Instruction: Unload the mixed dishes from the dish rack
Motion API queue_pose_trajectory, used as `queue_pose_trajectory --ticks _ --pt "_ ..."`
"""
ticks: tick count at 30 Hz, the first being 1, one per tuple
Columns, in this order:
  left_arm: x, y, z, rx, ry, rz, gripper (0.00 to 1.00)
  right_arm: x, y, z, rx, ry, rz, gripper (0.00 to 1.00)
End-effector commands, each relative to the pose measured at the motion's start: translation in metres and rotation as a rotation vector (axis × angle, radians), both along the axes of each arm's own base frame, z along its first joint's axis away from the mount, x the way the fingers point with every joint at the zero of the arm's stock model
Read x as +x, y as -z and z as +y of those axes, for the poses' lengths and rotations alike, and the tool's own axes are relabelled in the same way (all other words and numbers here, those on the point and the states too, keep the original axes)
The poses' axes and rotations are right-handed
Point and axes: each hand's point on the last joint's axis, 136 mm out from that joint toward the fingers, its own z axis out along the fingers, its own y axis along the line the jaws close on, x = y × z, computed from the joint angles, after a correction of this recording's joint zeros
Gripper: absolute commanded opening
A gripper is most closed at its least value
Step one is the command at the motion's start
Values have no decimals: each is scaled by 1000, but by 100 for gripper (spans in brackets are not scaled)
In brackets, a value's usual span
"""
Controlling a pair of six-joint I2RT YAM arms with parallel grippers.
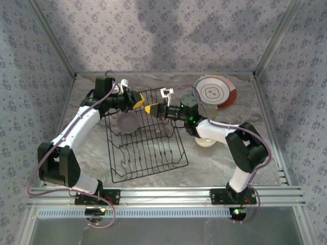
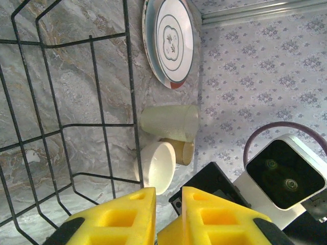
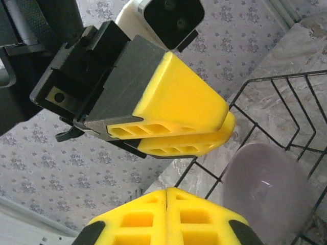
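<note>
Both claws hang over the far end of the black wire dish rack, holding nothing: the left gripper part open and the right gripper pinched shut, nose to nose. The small lavender bowl sits in the rack, just beside the left one. I reckon whichever arm takes it should open wide first, straddle the rim and lift clear of the wires. From above, the right arm half hides the cream bowl and the pale yellowish cup outside the rack.
</note>
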Motion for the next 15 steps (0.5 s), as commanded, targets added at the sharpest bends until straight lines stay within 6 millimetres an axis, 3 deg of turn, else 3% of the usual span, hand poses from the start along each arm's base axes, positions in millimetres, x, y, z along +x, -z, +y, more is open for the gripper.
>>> queue_pose_trajectory --ticks 1,5,7,10,15 --pt "-1 0 7 10 -6 -16 19 6 -11 2 26 6 -43 0" --pt "1 9 31 133 -41 -22 24 7 -6 -2 -29 35 -37 0" --pt "-3 14 51 296 -67 -30 35 7 -2 -7 -76 54 -36 0" --pt "-9 23 66 406 -73 -24 50 6 7 -13 -147 83 -23 0" --pt "-15 39 86 532 -97 -17 62 3 16 -17 -220 90 -27 0"
